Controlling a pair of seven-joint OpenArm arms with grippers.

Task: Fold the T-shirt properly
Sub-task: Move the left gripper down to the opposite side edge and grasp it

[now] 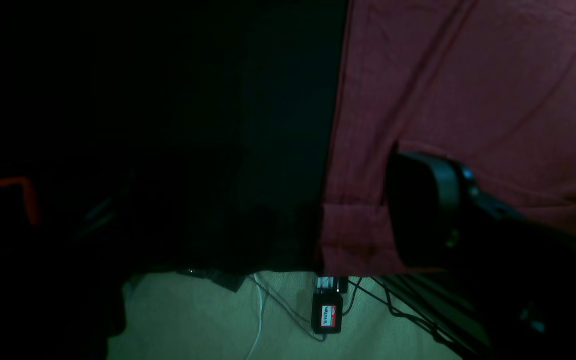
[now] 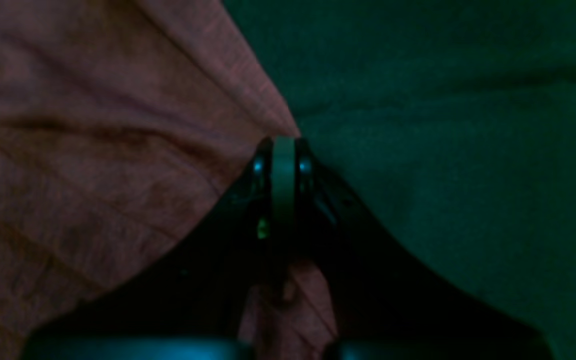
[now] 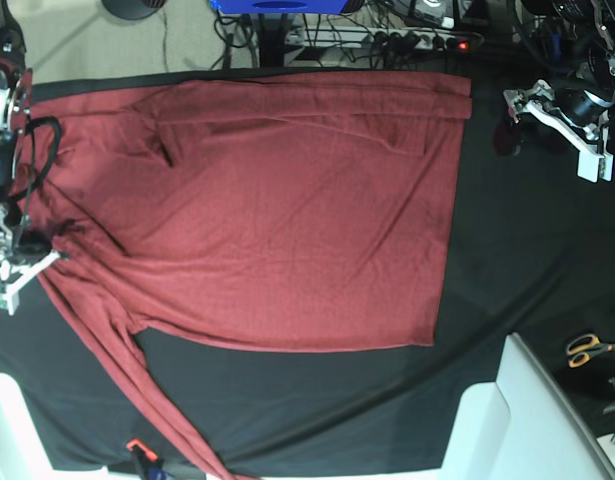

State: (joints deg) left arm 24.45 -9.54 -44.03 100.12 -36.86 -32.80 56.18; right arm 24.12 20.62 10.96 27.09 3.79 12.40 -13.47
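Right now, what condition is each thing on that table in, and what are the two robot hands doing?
T-shirt: spread flat and wrinkled, partly folded, one long sleeve trailing toward the near table edge.
Right gripper: fingers shut on the T-shirt's edge.
Left gripper: fingers open, holding nothing, just off the shirt's hem corner.
Black cloth sheet: lying flat under the shirt.
Scissors: closed, resting on the sheet.
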